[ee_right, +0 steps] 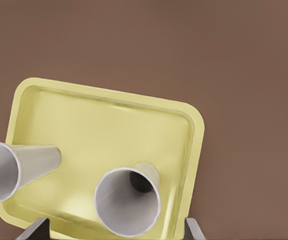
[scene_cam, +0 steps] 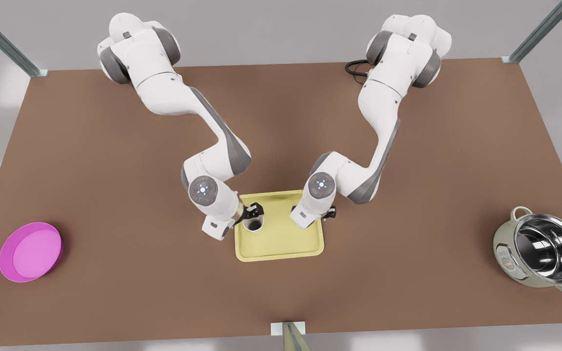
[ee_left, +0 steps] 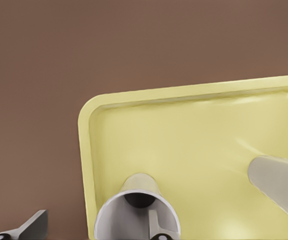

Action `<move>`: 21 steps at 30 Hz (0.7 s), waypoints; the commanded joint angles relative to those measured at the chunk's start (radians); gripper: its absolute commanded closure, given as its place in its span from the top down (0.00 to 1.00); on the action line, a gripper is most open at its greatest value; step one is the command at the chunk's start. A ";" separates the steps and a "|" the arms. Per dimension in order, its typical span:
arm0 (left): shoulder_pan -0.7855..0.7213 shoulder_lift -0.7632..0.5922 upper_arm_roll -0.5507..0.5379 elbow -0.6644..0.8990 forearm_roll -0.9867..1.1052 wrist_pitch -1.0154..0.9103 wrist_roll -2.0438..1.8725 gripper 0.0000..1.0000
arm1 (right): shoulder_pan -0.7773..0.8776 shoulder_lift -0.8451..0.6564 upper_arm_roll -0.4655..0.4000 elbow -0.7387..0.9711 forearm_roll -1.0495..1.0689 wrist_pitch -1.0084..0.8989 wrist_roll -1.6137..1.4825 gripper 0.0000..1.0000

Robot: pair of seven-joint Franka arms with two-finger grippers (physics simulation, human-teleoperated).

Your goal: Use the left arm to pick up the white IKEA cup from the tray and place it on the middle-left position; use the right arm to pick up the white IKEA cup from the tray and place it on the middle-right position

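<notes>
We see the left arm (scene_cam: 212,190) reaching in from the front view's left, its black gripper (scene_cam: 253,214) right at the rim of a white cup (scene_cam: 253,224) that stands on the pale yellow tray (scene_cam: 281,243). In the left wrist view one finger (ee_left: 154,227) sits inside that cup's (ee_left: 136,217) mouth and the other finger (ee_left: 31,225) is outside over the brown table (ee_left: 34,75), so the fingers are spread astride the wall, not pinched on it. The cup stands upright, mouth up, long axis vertical, near the tray's (ee_left: 184,150) corner on the front view's left side.

Over to the right arm (scene_cam: 339,175), coming in from the front view's right: its white hand (scene_cam: 305,214) hangs over the tray's other side, hiding the second cup in the front view. The right wrist view gives it to us, the second cup (ee_right: 128,202) upright too, mouth open toward the camera, narrowing down to its base on the tray (ee_right: 99,130). The two fingertips (ee_right: 34,230) flank it wide apart, clear of its wall. The first cup (ee_right: 14,167) stands beside it, well apart.

On the table (scene_cam: 115,273), a pink bowl (scene_cam: 31,251) rests far to the front view's left and a steel pot (scene_cam: 542,256) far to its right.
</notes>
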 commanded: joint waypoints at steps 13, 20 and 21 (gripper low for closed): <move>-0.001 0.068 -0.006 -0.003 -0.049 0.069 -0.217 0.76 | 0.010 0.086 -0.001 -0.049 -0.104 0.056 0.254 1.00; 0.004 0.062 -0.006 -0.002 -0.085 0.055 -0.214 0.22 | 0.005 0.095 0.022 -0.084 -0.087 0.075 0.252 0.96; 0.004 0.061 -0.004 -0.002 -0.085 0.053 -0.215 0.20 | 0.005 0.099 0.022 -0.084 -0.087 0.075 0.252 0.91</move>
